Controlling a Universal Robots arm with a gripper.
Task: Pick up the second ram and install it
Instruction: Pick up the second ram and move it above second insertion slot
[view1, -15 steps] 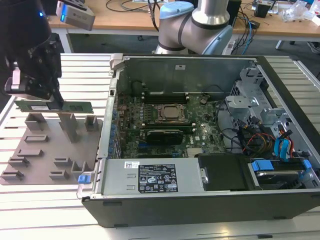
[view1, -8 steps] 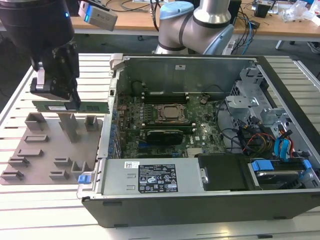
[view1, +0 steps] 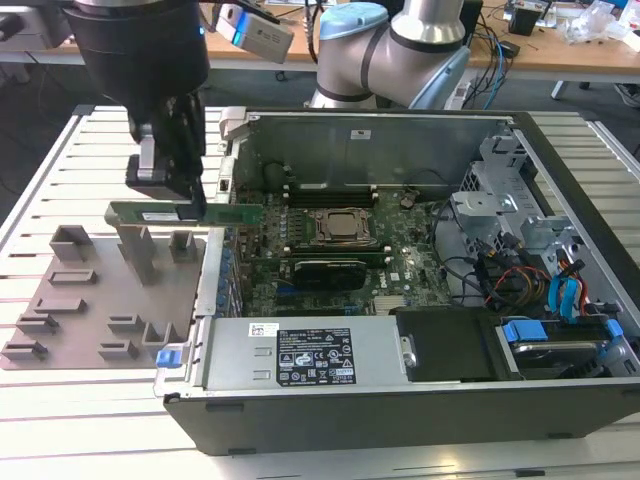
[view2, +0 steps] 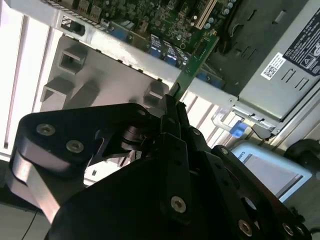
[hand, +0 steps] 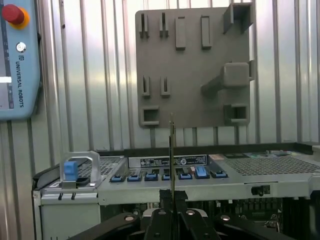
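Black metal fingers (view1: 186, 160) are pressed together on the second ram (view1: 235, 213), a long, flat green board with a white sticker. They grip it near its middle and hold it level and on edge in the air.

In the exterior view, a flat grey plastic holder plate (view1: 90, 300) with raised blocks and slots lies on the white slatted counter (view1: 60, 430), to the left of the open computer case (view1: 400, 425). Most of the stick hangs above that plate, outside the case. Its other end crosses the line of the case's left wall.

Inside the case, near the middle, is the square metal CPU socket (view1: 345, 228). A wider black expansion card (view1: 325, 270) lies just in front of it. A silver boxy power supply (view1: 240, 350) runs along the case's front wall.

In the first wrist view the stick (hand: 172, 150) shows as a thin upright edge rising from between the fingers (hand: 161, 222).
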